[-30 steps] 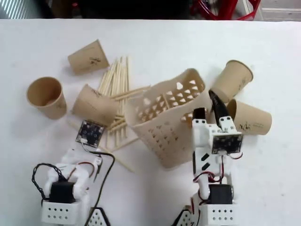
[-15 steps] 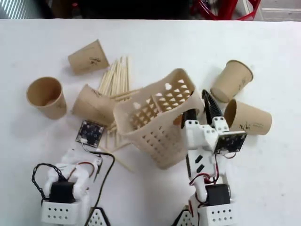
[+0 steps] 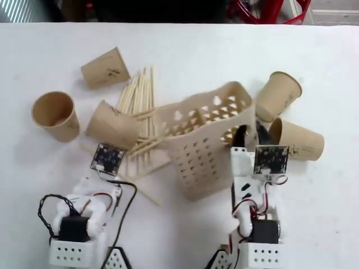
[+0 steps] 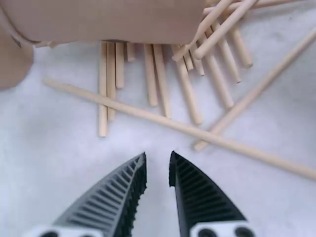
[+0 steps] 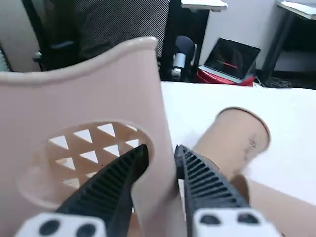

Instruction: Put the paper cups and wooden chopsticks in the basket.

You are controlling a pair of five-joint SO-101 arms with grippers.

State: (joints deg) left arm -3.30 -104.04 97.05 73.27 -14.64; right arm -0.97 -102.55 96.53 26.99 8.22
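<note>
R gripper (image 5: 160,153) pinches wall of beige perforated plastic basket (image 3: 202,157), prob. righting it: tip slow, avoid tan paper cups (image 3: 277,95). L gripper (image 4: 157,155) slightly parted, empty, by wooden chopsticks (image 4: 158,84).

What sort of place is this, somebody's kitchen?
More likely an office or lab: small robot arms sit at a white table, and behind it the right wrist view shows what looks like an office chair, a desk and a dark screen.
</note>
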